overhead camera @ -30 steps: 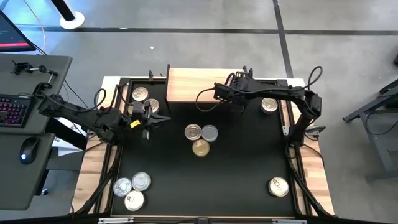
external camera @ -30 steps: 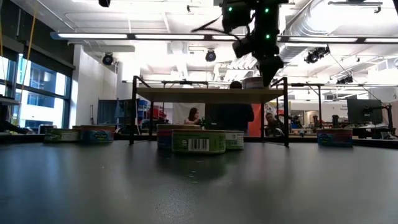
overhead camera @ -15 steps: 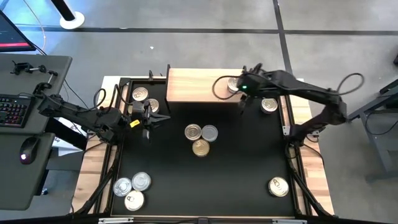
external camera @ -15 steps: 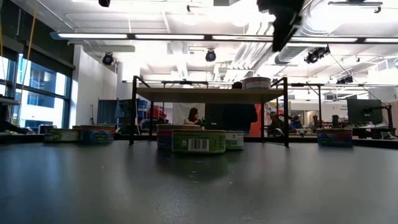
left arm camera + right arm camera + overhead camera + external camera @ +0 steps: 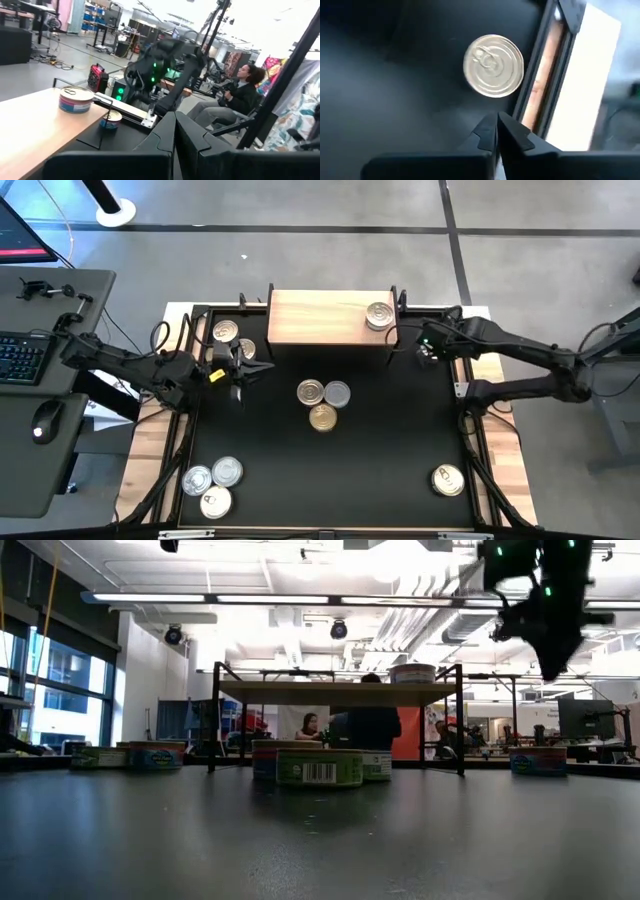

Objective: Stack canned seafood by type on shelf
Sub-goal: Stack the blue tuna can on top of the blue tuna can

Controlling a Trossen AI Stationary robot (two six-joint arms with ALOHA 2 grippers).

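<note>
The shelf (image 5: 320, 318) stands at the table's far side, and one silver-topped can (image 5: 379, 315) sits on its right end. My right gripper (image 5: 497, 116) is shut and hovers just right of the shelf (image 5: 429, 347), pointing down. It holds nothing and hangs above a silver-topped can (image 5: 493, 65) on the black table. My left gripper (image 5: 175, 131) waits shut and level near the shelf's left end (image 5: 247, 368). Three cans (image 5: 322, 402) sit clustered at the table's middle.
Two cans (image 5: 228, 332) lie at the far left, three (image 5: 214, 484) at the near left corner and one (image 5: 448, 479) at the near right. The table's raised frame (image 5: 540, 75) runs close beside the can under my right gripper. People sit beyond the table (image 5: 372, 728).
My right gripper has left a can standing on the shelf's right end. It has swung off the shelf toward the table's right edge, rolling as it went. It now hangs over the can beside the shelf.
</note>
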